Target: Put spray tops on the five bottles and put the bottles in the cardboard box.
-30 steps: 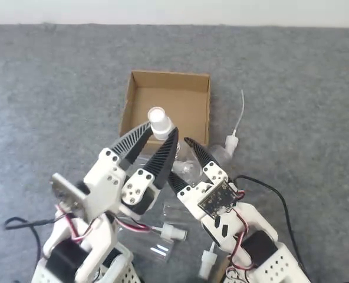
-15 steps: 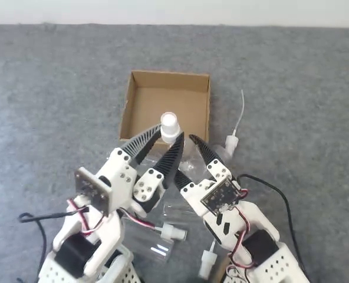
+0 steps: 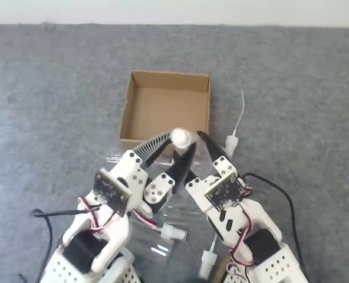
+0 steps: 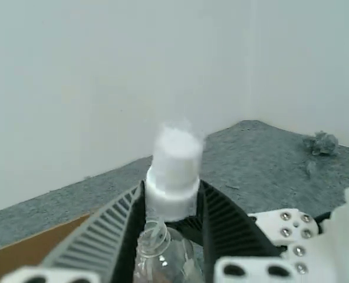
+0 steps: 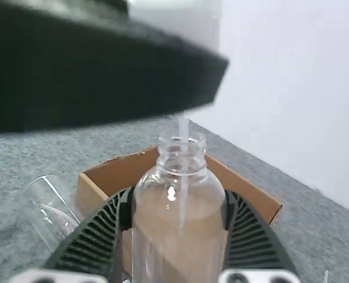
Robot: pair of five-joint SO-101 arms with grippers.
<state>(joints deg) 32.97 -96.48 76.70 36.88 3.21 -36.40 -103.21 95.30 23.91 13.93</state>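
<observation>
A: Where is the white plastic spray top [image 4: 174, 160] being held?
B: Loosely in the left claw [image 4: 171, 190], right above the clear plastic bottle [image 5: 157, 227], which is being gripped upright by the right claw [image 5: 175, 206]. Its thin tube [image 5: 181, 177] is being pointed down into the neck.
A: And around?
B: The brown cardboard box [image 3: 127, 112] is sitting open just behind, on the grey fuzzy table [image 3: 292, 76].

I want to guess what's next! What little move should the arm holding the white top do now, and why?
Probably lower the left gripper straight down. Its spray top hangs above the open neck of the bottle held by the right gripper, with the thin tube already inside, so lowering should seat it.
</observation>
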